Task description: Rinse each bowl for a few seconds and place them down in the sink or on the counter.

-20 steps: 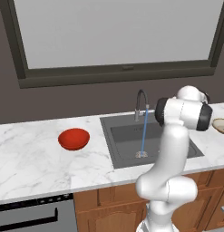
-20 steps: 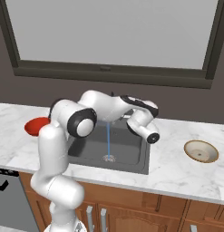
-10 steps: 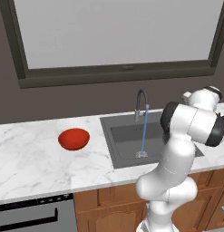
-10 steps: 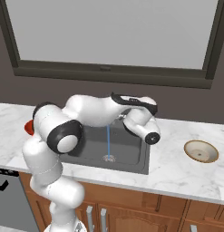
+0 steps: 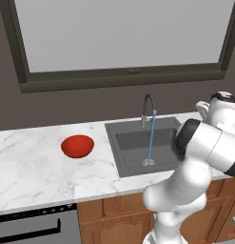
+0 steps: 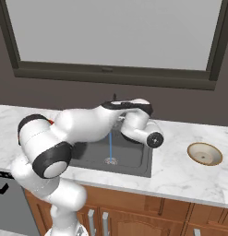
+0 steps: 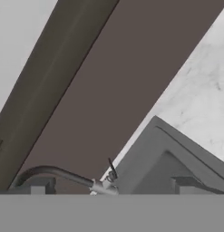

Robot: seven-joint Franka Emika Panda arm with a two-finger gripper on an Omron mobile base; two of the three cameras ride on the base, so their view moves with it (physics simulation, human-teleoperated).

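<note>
Gripper: its two dark fingertips (image 7: 37, 186) are sitting spread wide apart at the bottom of the hand view, holding nothing.
Gripper position: the hand is hanging above the sink (image 6: 134, 159), looking toward the arched faucet (image 5: 147, 107) and the back wall.
Red bowl: (image 5: 77, 146) is resting on the marble counter (image 5: 33, 164), left of the sink, well apart from the hand.
Beige bowl: (image 6: 205, 153) is lying on the counter right of the sink, also apart from the hand.
Water: a thin blue stream (image 5: 151, 138) is running into the basin.
Writing: none readable.
</note>
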